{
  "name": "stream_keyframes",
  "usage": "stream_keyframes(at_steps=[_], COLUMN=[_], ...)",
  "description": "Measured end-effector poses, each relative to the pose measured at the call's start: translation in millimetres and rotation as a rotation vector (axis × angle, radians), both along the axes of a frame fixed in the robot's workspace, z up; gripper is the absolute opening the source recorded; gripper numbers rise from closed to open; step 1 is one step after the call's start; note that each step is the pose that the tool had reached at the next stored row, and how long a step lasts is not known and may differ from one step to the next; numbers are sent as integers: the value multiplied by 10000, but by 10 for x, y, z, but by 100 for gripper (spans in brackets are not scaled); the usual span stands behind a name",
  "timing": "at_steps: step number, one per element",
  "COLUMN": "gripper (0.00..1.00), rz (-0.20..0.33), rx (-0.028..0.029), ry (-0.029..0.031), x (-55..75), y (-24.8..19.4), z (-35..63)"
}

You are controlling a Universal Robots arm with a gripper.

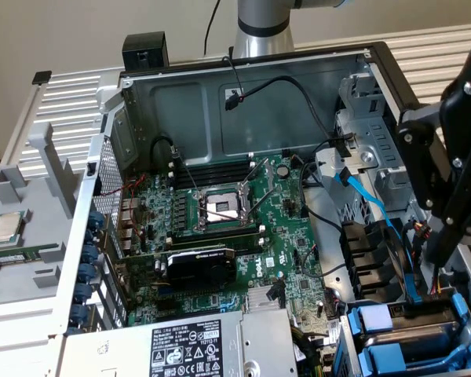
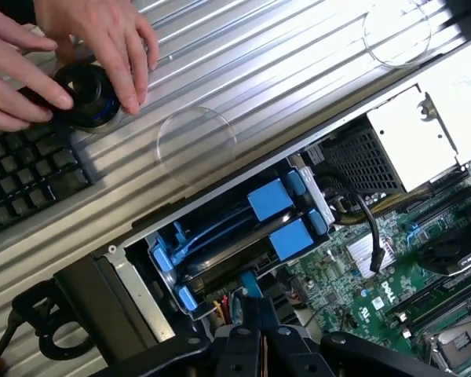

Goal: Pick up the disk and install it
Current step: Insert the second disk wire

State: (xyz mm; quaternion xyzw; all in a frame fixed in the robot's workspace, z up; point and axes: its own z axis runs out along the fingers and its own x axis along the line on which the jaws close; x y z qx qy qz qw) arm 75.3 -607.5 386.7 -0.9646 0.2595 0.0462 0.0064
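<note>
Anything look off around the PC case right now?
Two things. The CPU socket on the motherboard stands open with a processor chip in it, while another lies outside the case on the exterior view's left. A person's hands rest on a black knob beside the case.

A ribbed metal tabletop (image 1: 447, 47) stood before a plain, possibly beige wall (image 1: 78, 31); a black keyboard (image 2: 23, 177) lay alongside.

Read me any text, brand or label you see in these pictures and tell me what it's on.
"DELL" logo: on the motherboard, white, also seen in the exterior view.
Warning label on the power supply: symbols and fine print, too small to read.
Graphics card: green logo, not readable.
Keyboard keys: not readable.
</note>
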Motion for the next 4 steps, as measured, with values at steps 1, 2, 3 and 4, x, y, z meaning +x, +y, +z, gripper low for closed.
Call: stream_keyframes(at_steps=[1,2,3,4], gripper=[11,11,11,11], rz=[0,0,0,0], rx=[0,0,0,-1], ry=[1,0,0,0], x=[0,0,0,0], y=[0,0,0,0], z=[0,0,0,0])
